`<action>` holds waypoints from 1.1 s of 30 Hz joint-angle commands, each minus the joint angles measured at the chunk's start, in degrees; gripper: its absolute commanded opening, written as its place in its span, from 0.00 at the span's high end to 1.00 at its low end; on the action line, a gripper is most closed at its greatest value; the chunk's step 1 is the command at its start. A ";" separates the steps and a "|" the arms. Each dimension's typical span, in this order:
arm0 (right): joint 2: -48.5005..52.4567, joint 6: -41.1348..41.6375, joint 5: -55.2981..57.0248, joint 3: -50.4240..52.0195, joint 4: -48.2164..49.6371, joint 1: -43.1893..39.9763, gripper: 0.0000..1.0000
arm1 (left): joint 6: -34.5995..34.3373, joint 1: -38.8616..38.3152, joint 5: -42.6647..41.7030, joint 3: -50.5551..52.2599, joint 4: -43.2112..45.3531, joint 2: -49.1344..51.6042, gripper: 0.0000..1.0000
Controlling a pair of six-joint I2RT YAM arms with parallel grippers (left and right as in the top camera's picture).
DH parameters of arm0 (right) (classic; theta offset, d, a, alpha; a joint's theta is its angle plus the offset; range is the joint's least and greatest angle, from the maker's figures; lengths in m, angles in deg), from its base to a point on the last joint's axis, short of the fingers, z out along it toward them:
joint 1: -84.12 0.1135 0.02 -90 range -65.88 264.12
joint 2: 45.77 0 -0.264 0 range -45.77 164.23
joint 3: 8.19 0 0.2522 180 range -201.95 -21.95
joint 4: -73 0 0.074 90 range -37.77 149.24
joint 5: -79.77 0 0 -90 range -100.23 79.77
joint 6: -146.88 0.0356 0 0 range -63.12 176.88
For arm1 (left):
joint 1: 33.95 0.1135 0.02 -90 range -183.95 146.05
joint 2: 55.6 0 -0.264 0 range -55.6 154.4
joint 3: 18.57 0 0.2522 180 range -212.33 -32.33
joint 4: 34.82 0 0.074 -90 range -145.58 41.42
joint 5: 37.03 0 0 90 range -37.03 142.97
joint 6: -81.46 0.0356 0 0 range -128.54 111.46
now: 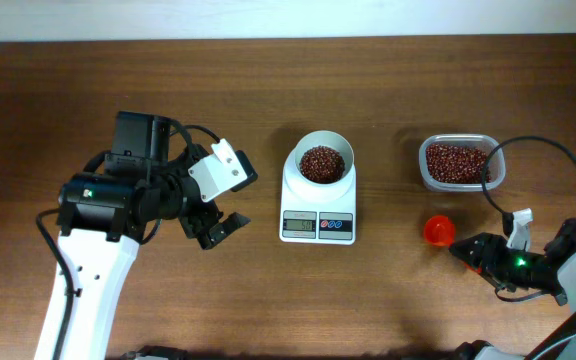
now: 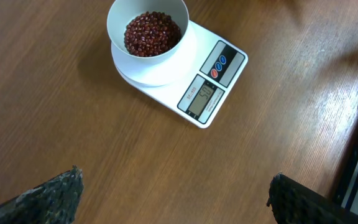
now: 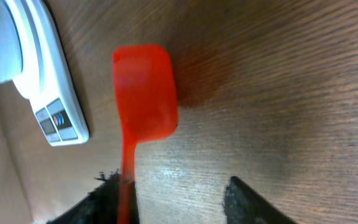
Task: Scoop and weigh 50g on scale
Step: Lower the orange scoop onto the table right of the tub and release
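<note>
Right gripper is half open, with the scoop just being let go, its handle beside one finger. Left gripper hangs wide open and empty. Farther out, mid-table, the scale carries the bowl of beans. Scooping looks done, though the digits are unclear.
</note>
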 commanded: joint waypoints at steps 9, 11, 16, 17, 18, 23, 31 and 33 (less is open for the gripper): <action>-0.24 20.44 15.30 0.50 0.11 -0.31 0.17 | -0.33 -0.07 -0.22 -0.20 -0.04 -0.17 0.01; -0.24 22.23 15.91 0.50 0.39 -0.33 0.01 | -0.33 -0.07 -0.20 -0.20 -0.04 -0.17 0.01; -0.26 30.51 18.03 0.50 -0.63 -0.31 0.01 | -0.33 -0.07 -0.22 -0.20 -0.04 -0.17 0.01; -0.48 28.85 18.03 0.42 -1.31 -0.33 0.01 | -0.33 -0.07 -0.22 -0.20 -0.04 -0.17 0.01; -1.16 27.34 18.10 0.20 -1.88 -0.33 0.01 | -0.33 -0.07 -0.22 -0.20 -0.04 -0.17 0.01; -17.05 24.04 17.44 -5.33 -4.83 -0.31 0.01 | -0.33 -0.07 -0.22 -0.20 -0.04 -0.17 0.01; -44.15 18.75 4.70 -8.72 -14.08 -0.33 0.01 | -0.33 -0.07 -0.22 -0.20 -0.04 -0.17 0.01; -44.92 18.75 4.70 -8.72 -14.08 -0.33 0.01 | -0.33 -0.07 -0.22 -0.20 -0.04 -0.17 0.01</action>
